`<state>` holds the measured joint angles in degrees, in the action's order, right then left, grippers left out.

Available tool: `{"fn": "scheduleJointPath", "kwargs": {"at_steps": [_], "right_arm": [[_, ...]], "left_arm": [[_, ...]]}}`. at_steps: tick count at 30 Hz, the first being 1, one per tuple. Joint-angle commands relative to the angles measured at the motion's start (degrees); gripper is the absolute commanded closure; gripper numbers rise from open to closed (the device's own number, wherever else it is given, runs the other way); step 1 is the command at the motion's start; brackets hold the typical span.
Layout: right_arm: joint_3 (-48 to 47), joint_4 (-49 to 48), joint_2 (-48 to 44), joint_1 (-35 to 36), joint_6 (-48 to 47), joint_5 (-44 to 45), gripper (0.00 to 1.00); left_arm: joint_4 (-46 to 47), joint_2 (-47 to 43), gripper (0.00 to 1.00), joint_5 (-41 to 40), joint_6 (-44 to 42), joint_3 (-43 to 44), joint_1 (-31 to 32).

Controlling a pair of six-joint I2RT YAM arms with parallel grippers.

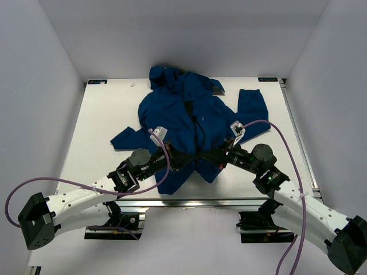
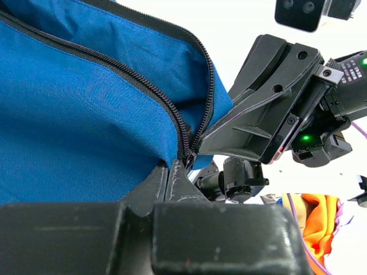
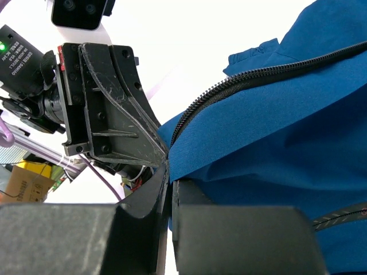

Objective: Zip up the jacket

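Note:
The dark blue hooded jacket [image 1: 189, 114] lies on the white table [image 1: 103, 114], hood far, hem held up near me. Its black front zipper [image 1: 198, 130] runs down the middle and its two halves are apart in the left wrist view [image 2: 143, 86]. My left gripper [image 1: 184, 158] is shut on the jacket's hem at the bottom of the zipper [image 2: 170, 167]. My right gripper [image 1: 215, 156] is shut on the blue fabric [image 3: 275, 126] of the other hem edge [image 3: 170, 172], beside the zipper teeth [image 3: 229, 86]. The two grippers almost touch each other.
The table's near edge [image 1: 189, 201] runs nearer to me than both grippers. The jacket's sleeves spread left [image 1: 123, 139] and right [image 1: 252, 106]. White walls close in the sides. Orange cloth [image 2: 318, 223] and a cardboard box [image 3: 23, 183] lie beyond the table.

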<state>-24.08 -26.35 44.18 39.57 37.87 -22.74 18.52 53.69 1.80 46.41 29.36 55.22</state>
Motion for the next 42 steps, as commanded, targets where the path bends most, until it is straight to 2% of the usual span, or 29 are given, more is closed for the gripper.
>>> {"fn": "scheduleJointPath", "kwargs": {"at_steps": [1,11,14,26,30,34,42], "right_arm": [[-0.1,-6.0,-1.4,0.2,1.5,1.5,1.00],[-0.5,-3.8,-0.8,0.2,3.0,6.7,1.00],[-2.1,-0.7,-0.3,0.2,3.9,9.5,1.00],[-4.9,4.6,-0.6,0.2,4.1,10.9,1.00],[-9.4,13.7,1.2,0.2,3.0,12.8,1.00],[-9.7,15.5,1.3,0.1,2.6,14.0,1.00],[-11.9,20.5,1.5,-0.3,0.8,16.6,1.00]], "left_arm": [[-0.6,0.1,1.00,2.1,-1.0,1.0,0.1],[1.0,-0.3,1.00,4.7,-2.8,1.0,0.1],[-0.2,0.1,1.00,5.4,-3.8,1.5,0.1],[-7.6,4.2,1.00,8.3,-7.3,3.3,0.1],[-7.1,4.2,1.00,10.6,-7.6,2.2,0.2],[-12.0,4.1,1.00,11.9,-9.4,2.6,0.3],[-15.3,4.4,1.00,13.6,-10.2,2.2,2.0]]}}
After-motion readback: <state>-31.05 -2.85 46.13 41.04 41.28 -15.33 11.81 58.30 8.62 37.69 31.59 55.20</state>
